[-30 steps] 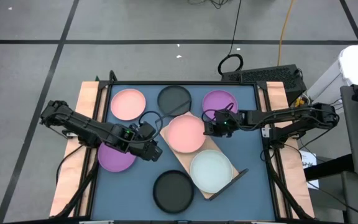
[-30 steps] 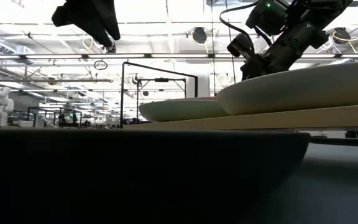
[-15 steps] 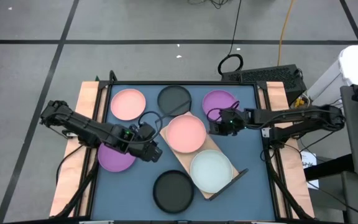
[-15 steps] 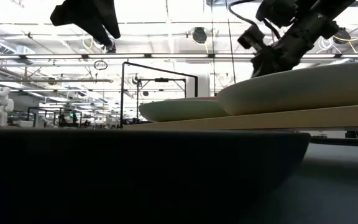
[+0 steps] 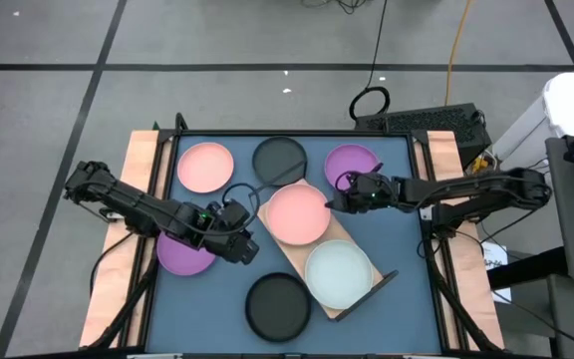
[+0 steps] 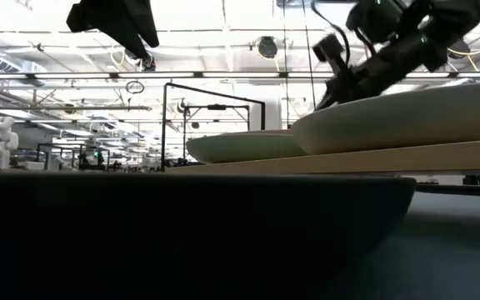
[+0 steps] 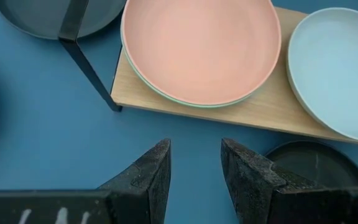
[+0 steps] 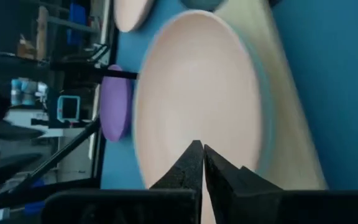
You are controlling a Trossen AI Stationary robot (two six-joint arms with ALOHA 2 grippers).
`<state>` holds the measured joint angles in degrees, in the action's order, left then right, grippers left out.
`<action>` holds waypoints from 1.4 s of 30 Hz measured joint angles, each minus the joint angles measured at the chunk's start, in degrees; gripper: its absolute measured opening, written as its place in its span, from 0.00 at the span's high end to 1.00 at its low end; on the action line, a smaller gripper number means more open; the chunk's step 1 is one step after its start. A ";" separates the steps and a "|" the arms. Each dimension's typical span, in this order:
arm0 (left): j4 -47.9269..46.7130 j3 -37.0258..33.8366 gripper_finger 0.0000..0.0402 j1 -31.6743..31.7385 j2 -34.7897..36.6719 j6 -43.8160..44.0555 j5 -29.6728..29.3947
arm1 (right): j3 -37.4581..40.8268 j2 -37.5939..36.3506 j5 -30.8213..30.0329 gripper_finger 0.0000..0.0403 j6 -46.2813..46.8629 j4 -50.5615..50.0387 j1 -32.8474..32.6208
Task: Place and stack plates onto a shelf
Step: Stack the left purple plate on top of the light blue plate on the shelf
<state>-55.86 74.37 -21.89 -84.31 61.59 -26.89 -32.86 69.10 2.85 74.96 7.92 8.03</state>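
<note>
The shelf [image 5: 319, 257], a wooden board on a black wire frame, lies slantwise mid-table. On it a pink plate [image 5: 299, 213] sits on a pale green plate [image 7: 166, 94], beside a pale blue plate [image 5: 339, 274]. My right gripper [image 5: 334, 202] is shut, its tips at the pink plate's right rim, and shows over that plate in the right wrist view [image 8: 199, 149]. My left gripper [image 5: 244, 247] is open above bare table between a purple plate [image 5: 179, 255] and the shelf, with its fingers apart in the left wrist view [image 7: 194, 163]. My right gripper points its shut fingers slanting down from the table's right side at the pink plate's right rim [image 6: 327, 112]. I cannot tell whether the tips touch the rim. The plate lies flat on the pale green one.
Loose plates lie flat on the blue table: pink [image 5: 205, 167], dark grey [image 5: 280, 158] and purple [image 5: 352, 163] along the far side, and black [image 5: 277, 306] at the near side. The shelf's wire end frame [image 5: 382, 282] stands at its far left end.
My right gripper rose and drew back a little toward the table's right edge, then tipped its shut fingers down toward the pink plate's rim. The plates and shelf have stayed in place.
</note>
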 joint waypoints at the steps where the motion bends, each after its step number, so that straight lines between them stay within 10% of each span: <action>1: 0.00 0.00 0.64 0.00 0.00 0.16 0.00 | 1.12 0.39 0.00 1.00 0.60 1.03 0.10; 28: 0.42 0.00 0.64 -4.31 0.00 11.73 1.74 | 7.15 -1.53 1.37 1.00 6.05 20.35 -3.68; 42: -3.84 -0.04 0.64 -9.36 0.00 16.28 14.82 | -0.70 -7.08 -16.13 1.00 5.59 7.67 -20.70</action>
<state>-59.69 74.33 -31.25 -84.31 77.86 -12.07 -33.56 62.02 -13.27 80.55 15.59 -12.66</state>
